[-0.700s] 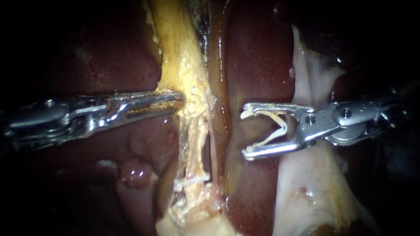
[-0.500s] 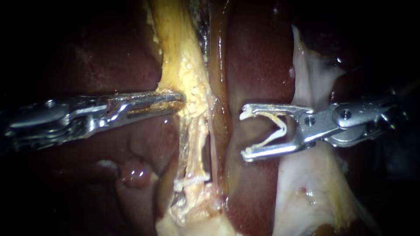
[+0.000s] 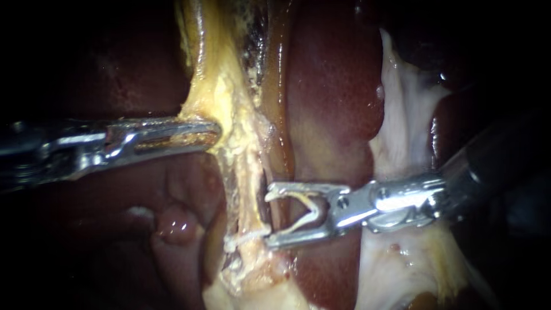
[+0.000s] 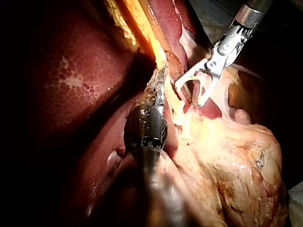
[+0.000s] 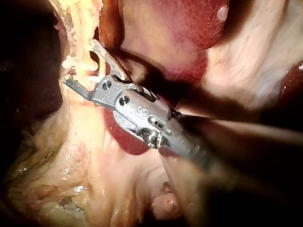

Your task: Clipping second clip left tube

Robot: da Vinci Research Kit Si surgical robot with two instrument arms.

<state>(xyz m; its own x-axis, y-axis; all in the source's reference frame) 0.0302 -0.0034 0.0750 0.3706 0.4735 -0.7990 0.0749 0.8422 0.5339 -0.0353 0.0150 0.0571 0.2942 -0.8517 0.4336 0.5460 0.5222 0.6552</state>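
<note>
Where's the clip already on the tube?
Endoscope view: the placed clip crosses the left tube, low centre, just under the loaded clip in the right instrument.

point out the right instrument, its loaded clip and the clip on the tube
right instrument (image 3: pixel 268 218): endoscope view, midway between its jaw tips
loaded clip (image 3: pixel 314 209): endoscope view, bend of its white V
clip on the tube (image 3: pixel 248 236): endoscope view, middle of its white bar

Liver (image 3: pixel 333 103) — dark red, glossy lobe, centre. Pale whitish tissue sheet (image 3: pixel 402 115) — beside it, at right. Small pink rounded nodule (image 3: pixel 175 225) at lower left.
</note>
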